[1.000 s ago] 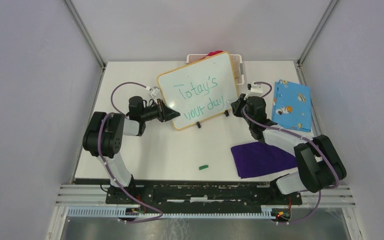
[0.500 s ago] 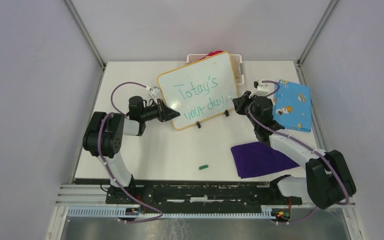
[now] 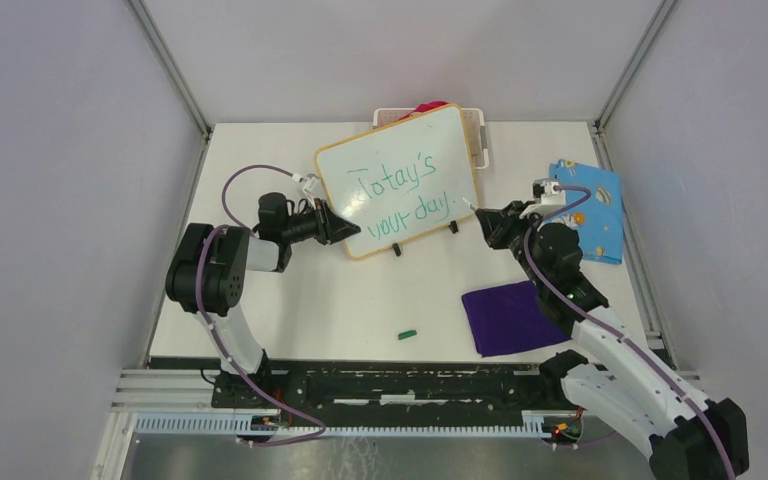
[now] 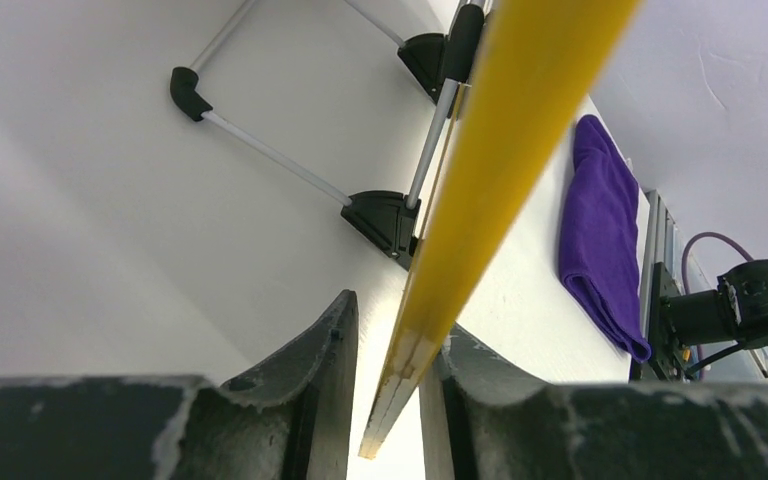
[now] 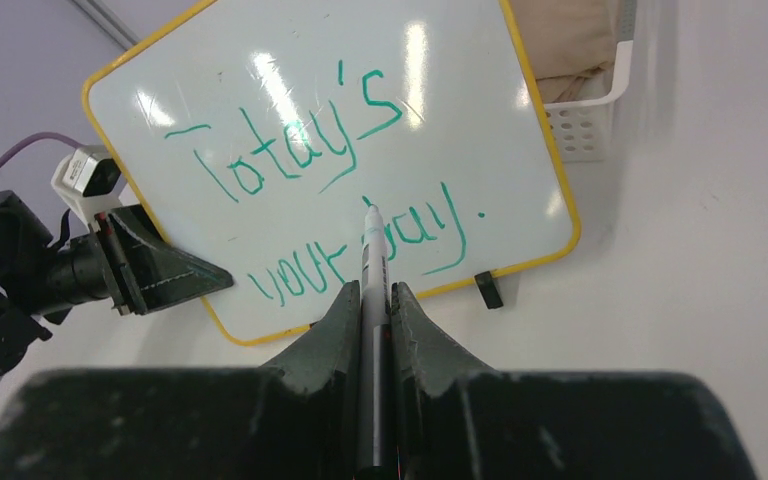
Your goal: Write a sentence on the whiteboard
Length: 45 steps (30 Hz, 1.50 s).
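The whiteboard (image 3: 400, 150) stands tilted at the back middle of the table on small black feet (image 4: 385, 215). The sentence (image 3: 400, 195) is in green, two lines reading "Totay's your day." (image 5: 290, 150). My left gripper (image 3: 345, 228) straddles the board's lower left yellow edge (image 4: 500, 150). Its jaws are open: one finger touches the frame and the other stands off with a gap (image 4: 390, 330). My right gripper (image 3: 490, 220) is shut on a marker (image 5: 372, 260). The marker's tip hangs in front of the board's right part, apart from it.
A purple cloth (image 3: 520, 315) lies at the front right under the right arm. A blue patterned cloth (image 3: 585, 210) lies at the far right. A small green cap (image 3: 407, 334) rests near the front edge. A white basket (image 3: 475, 130) sits behind the board.
My right arm has risen, taking the marker away from the board. The left jaws have loosened slightly on the board's edge.
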Motion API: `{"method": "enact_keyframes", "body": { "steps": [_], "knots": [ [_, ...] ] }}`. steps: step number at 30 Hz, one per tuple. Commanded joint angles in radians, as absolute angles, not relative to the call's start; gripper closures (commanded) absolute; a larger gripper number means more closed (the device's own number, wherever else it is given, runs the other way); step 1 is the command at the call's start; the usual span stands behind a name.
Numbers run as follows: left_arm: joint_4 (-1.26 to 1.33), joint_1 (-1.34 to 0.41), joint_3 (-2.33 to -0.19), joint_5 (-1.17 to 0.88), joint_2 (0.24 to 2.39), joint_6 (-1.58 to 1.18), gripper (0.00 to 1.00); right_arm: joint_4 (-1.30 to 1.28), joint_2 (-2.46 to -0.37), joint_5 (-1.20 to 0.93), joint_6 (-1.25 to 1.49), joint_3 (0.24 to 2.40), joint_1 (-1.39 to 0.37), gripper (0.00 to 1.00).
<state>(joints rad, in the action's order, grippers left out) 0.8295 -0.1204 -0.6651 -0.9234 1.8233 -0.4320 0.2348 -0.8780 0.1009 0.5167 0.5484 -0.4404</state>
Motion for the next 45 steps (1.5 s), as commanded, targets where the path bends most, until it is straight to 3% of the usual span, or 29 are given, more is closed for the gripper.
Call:
{"method": "enact_keyframes", "body": {
  "steps": [1,12,16,22,23,24,32,38,41,45],
  "knots": [
    [0.763,-0.135,-0.662,-0.897,1.836,-0.365,0.65,0.126,-0.75,0.082,0.435,0.523,-0.457,1.0],
    [0.829,-0.111,-0.646,-0.923,1.836,-0.417,0.54,-0.035,-0.515,0.143,0.345,0.417,-0.459,1.0],
    [0.831,-0.105,-0.628,-0.909,1.812,-0.417,0.36,-0.039,-0.495,0.145,0.338,0.412,-0.458,1.0],
    [0.796,-0.1,-0.613,-0.888,1.771,-0.402,0.2,-0.038,-0.493,0.141,0.336,0.415,-0.461,1.0],
    [0.789,-0.1,-0.609,-0.884,1.76,-0.401,0.06,-0.036,-0.492,0.139,0.338,0.416,-0.461,1.0],
    [0.781,-0.1,-0.604,-0.878,1.745,-0.398,0.01,-0.036,-0.492,0.136,0.338,0.417,-0.461,1.0],
    [0.477,-0.066,-0.548,-0.645,1.432,-0.33,0.0,-0.032,-0.502,0.109,0.347,0.438,-0.478,1.0],
    [-0.004,-0.063,-0.653,-0.087,1.122,-0.322,0.0,-0.026,-0.506,0.076,0.351,0.438,-0.498,1.0],
    [-0.243,-0.063,-0.754,0.137,1.055,-0.445,0.0,-0.028,-0.518,0.073,0.335,0.447,-0.503,1.0],
    [-0.361,-0.064,-0.801,0.134,0.953,-0.505,0.0,-0.05,-0.542,0.071,0.305,0.473,-0.506,1.0]
  ]
}}
